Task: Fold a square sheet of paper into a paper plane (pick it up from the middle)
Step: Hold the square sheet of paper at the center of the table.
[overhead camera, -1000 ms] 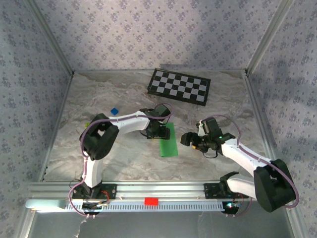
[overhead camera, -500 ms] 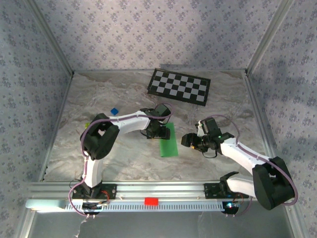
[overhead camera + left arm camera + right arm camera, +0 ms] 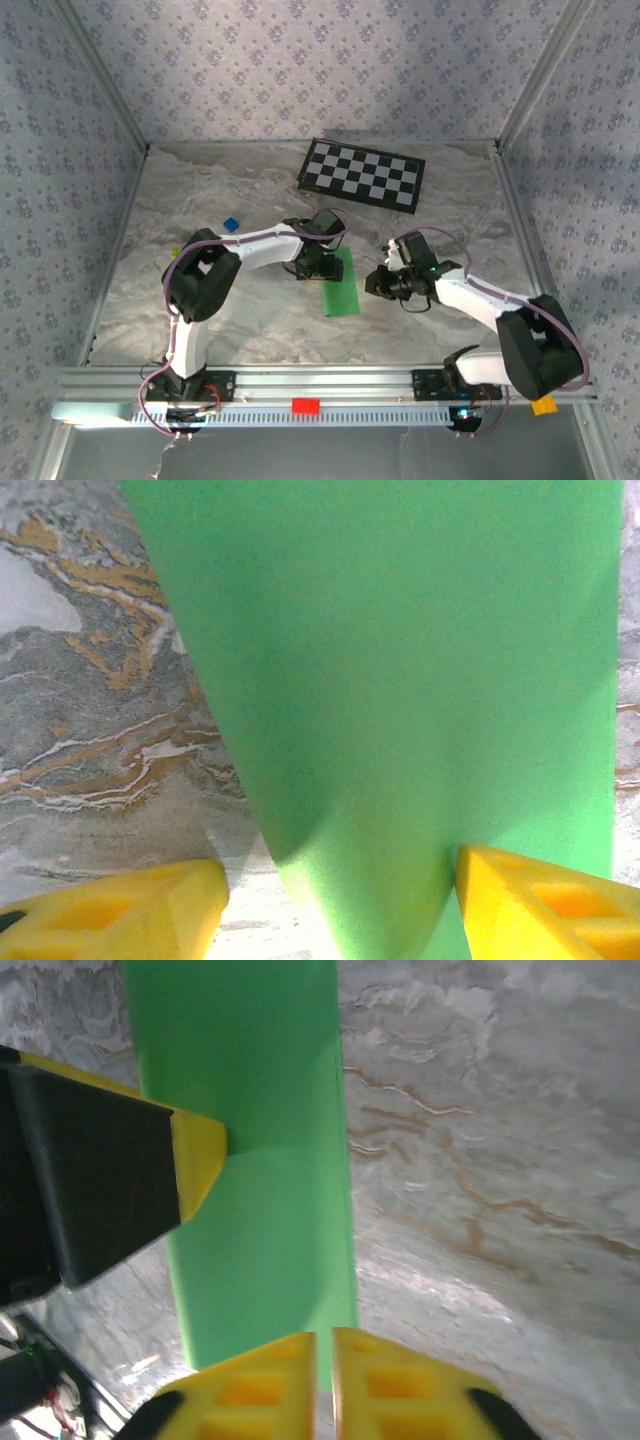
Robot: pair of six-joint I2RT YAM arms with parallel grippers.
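Just nearer than the middle of the bench point(image 3: 250, 320): square sheet of paper point(image 3: 341, 290), lying as a long narrow green strip, long axis running from near edge toward far edge. Just beside its right edge, right gripper point(image 3: 325, 1380), closed down to a bare seam. Tips over the strip's right edge in the right wrist view; cannot tell whether a layer is pinched or merely pressed. Over the strip's far half, left gripper point(image 3: 330, 910), spread partway, right yellow finger on the paper, inside its edges, left one apart from it over bare marble. Resting on it, not clamping. Farther, toward the left edge, small blue block point(image 3: 231, 224); toward the far edge, black-and-white checkerboard point(image 3: 362, 173), well apart from the work.

By the look of it: thin, very light, limp across the width, stiffer along the folds, easily creased or torn, apt to slide on smooth marble. Probably best taken with a shallow pinch at a long edge near mid-length, other gripper pinning the strip flat.
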